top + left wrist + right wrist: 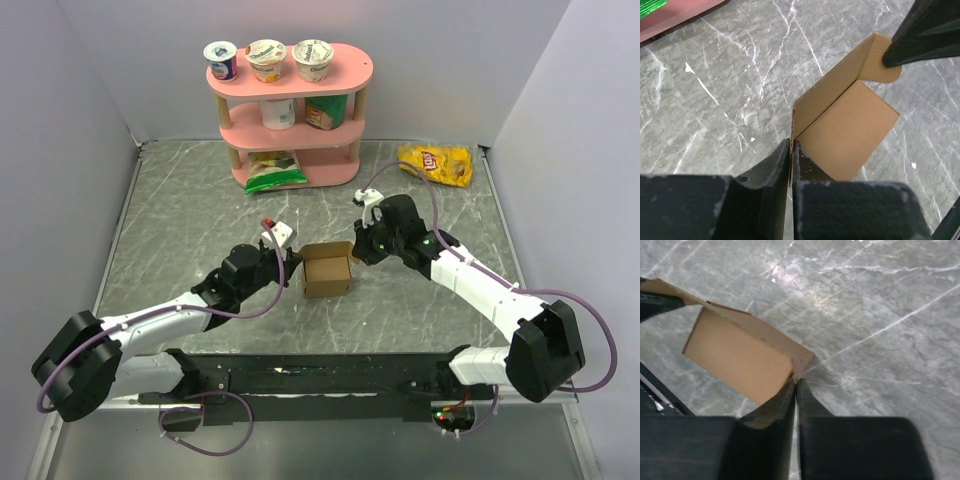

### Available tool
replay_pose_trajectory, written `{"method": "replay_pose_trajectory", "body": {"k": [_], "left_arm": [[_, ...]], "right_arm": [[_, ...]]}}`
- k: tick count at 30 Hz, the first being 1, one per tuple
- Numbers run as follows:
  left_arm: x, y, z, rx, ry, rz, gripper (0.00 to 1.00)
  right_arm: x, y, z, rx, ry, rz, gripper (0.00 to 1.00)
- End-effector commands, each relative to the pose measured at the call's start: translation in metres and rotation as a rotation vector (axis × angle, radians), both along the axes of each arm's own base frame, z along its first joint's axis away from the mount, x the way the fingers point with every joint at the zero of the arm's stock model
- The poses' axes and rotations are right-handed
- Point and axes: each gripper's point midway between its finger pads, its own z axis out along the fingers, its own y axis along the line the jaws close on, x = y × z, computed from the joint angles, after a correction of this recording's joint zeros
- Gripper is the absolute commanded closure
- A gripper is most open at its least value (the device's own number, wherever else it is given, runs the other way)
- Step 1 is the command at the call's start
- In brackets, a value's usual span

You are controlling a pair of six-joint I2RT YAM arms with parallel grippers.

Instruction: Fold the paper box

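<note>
Paper box (327, 270) sits on the marble table (180, 220) right between my two claws, already stood up into a small square shape with its walls raised and its top open. My left claw (791, 146) is pinched shut on the left end of the far wall, and my right claw (796, 382) is likewise closed tight on the cardboard at the opposite corner, so I hold it from both sides. By my reckoning the bulk of the folding is done; what is left is bringing down the round-cornered flap (880, 62) that stands up on my right claw's side, and tucking the top closed. Whether the bottom is locked I cannot tell. Well beyond both claws stands a pink shelf (290, 110) with yogurt cups (266, 58) on top and a green bag (273, 172) at its foot, and past my right claw lies a yellow chip bag (436, 163). None of it crowds me; the likelier hindrance is my own two claws meeting over so small a box.
</note>
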Motion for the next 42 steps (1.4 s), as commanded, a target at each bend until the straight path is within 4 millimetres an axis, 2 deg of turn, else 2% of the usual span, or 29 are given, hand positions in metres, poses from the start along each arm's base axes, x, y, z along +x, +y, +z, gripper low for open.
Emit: {"method": "replay_pose_trajectory", "body": {"k": [1,7,13,19,25,32,42], "left_arm": [[0.012,-0.008,0.021,-0.047,-0.021,0.039,0.88],[0.020,-0.014,0.021,-0.084,0.057,0.100,0.90],[0.027,-0.014,0.016,-0.096,0.105,0.174,0.89],[0.029,-0.010,0.010,-0.129,0.134,0.234,0.91],[0.032,-0.011,0.017,-0.191,0.159,0.276,0.91],[0.026,-0.016,0.017,-0.165,0.115,0.247,0.89],[0.009,-0.015,0.016,-0.098,-0.014,0.236,0.89]], "right_arm": [[0.006,0.007,0.008,0.003,-0.032,-0.031,0.97],[-0.001,0.016,0.001,-0.027,-0.001,-0.116,1.00],[0.003,0.010,-0.009,-0.073,0.019,-0.275,1.00],[0.005,0.012,-0.010,-0.079,0.015,-0.349,1.00],[0.001,0.018,-0.007,-0.094,-0.015,-0.396,1.00],[-0.005,0.024,-0.008,-0.086,-0.013,-0.404,1.00],[-0.005,0.032,-0.002,-0.079,0.020,-0.408,1.00]]}}
